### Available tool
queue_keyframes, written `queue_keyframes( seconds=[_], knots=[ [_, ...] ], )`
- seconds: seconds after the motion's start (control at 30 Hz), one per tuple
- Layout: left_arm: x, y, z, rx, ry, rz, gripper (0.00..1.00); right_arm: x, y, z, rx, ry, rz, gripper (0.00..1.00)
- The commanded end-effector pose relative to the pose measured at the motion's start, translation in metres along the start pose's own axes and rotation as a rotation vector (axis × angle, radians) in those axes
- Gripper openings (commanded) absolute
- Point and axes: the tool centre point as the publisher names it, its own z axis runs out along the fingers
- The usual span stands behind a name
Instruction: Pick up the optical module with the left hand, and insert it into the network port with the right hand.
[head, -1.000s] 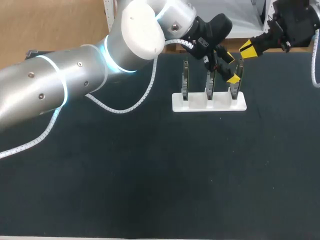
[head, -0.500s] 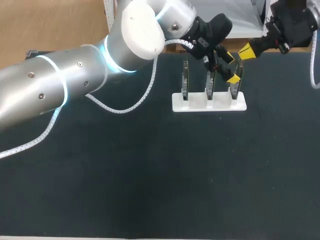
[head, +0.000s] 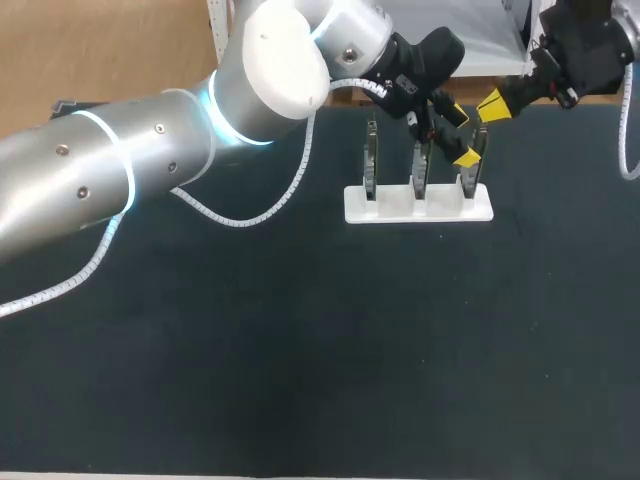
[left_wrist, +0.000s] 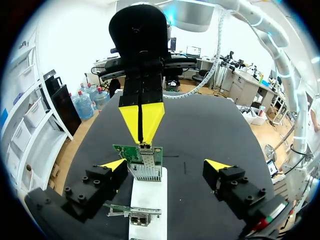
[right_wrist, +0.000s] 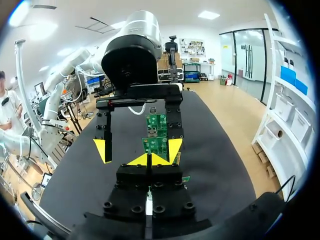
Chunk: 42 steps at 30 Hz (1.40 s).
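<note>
Left gripper (head: 460, 135): black blocky fingers with yellow wedge tips, spread wide to either side of the rightmost of three circuit boards (head: 470, 165). Neither tip is seen touching it.

Right gripper (head: 490, 105): yellow tips pressed together into a single point. It is held at the top edge of that same board. Contact cannot be told, and nothing is seen pinched.

Network port (left_wrist: 149, 172): a dull, ribbed metal cage fixed to a green board (left_wrist: 131, 151). In the left wrist view it is found between the spread fingers, directly under the other gripper's point. An optical module apart from the boards cannot be made out.

The boards are held upright in a row by a smooth white rectangular stand (head: 400, 208). The stand is set toward the far edge of the table (head: 300, 350), which is covered in matte black.

Left arm (head: 150, 160): a glossy silver shell with lit blue rings at the joints. A white spiral-wrapped cable (head: 250, 215) is hung from it and trailed onto the black surface. The top of the middle board is partly hidden by the arm's black wrist.
</note>
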Motion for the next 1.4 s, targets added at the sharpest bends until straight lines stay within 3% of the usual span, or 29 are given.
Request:
queue_keyframes(
  seconds=[0.03, 0.4, 0.93, 1.4],
  knots=[
    [-0.001, 0.001, 0.000, 0.002, 0.006, -0.002, 1.00, 0.007, -0.004, 0.005, -0.008, 0.001, 0.004, 0.00],
    [-0.001, 0.001, 0.000, 0.002, 0.006, -0.002, 1.00, 0.009, -0.006, 0.006, -0.007, 0.002, 0.018, 0.00],
    [-0.002, 0.005, -0.006, -0.019, -0.013, -0.008, 1.00, -0.007, -0.003, -0.005, 0.041, -0.025, -0.019, 0.00],
    [-0.021, 0.017, -0.030, -0.088, -0.077, 0.010, 1.00, -0.022, -0.002, -0.019, 0.088, -0.045, -0.067, 0.00]
  ],
)
